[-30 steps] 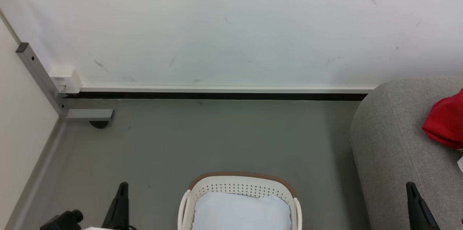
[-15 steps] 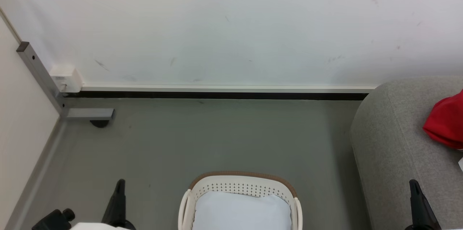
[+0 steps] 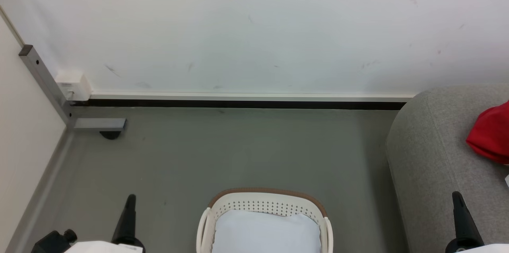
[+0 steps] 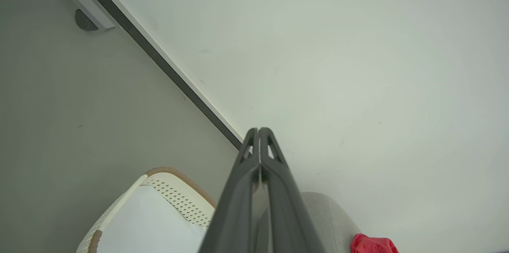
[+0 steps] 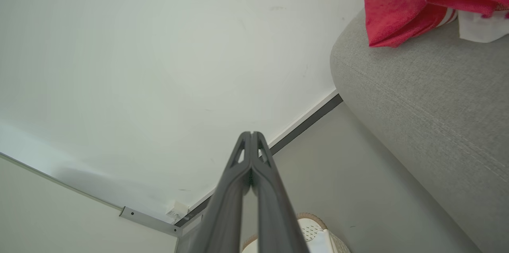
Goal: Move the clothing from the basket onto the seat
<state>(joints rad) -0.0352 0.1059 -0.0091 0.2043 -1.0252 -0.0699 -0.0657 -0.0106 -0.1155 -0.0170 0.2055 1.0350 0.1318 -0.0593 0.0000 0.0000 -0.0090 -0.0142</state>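
Two claws | left claw [image 3: 130,199] closed, empty | right claw [image 3: 457,196] closed, empty

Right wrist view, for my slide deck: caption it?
Shut right gripper points toward the wall; red clothing lies on the grey seat.

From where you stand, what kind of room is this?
Probably a bare corner of a home-like test room: a grey sofa with red clothing on it, a white laundry basket on the plain grey floor, and a scuffed white wall.
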